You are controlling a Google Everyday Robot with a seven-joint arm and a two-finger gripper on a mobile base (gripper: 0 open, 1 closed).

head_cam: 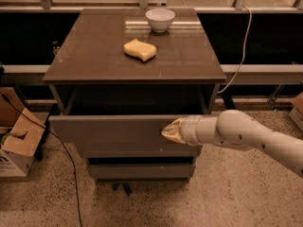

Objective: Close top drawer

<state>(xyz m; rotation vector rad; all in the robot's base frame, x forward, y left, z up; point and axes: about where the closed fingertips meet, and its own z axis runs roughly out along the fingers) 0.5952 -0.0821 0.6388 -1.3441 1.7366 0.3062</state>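
The top drawer (109,134) of the grey cabinet stands pulled out, its plain flat front facing me and its inside dark under the cabinet top. My gripper (169,131) comes in from the right on a white arm and its yellowish tip rests against the right part of the drawer front. One lower drawer front shows below, past a dark gap.
On the cabinet top (94,56) lie a yellow sponge (140,49) and a white bowl (159,19). A cardboard box (16,141) stands on the floor at left, with a black cable beside it. A white cord (241,51) hangs at the right. Speckled floor in front.
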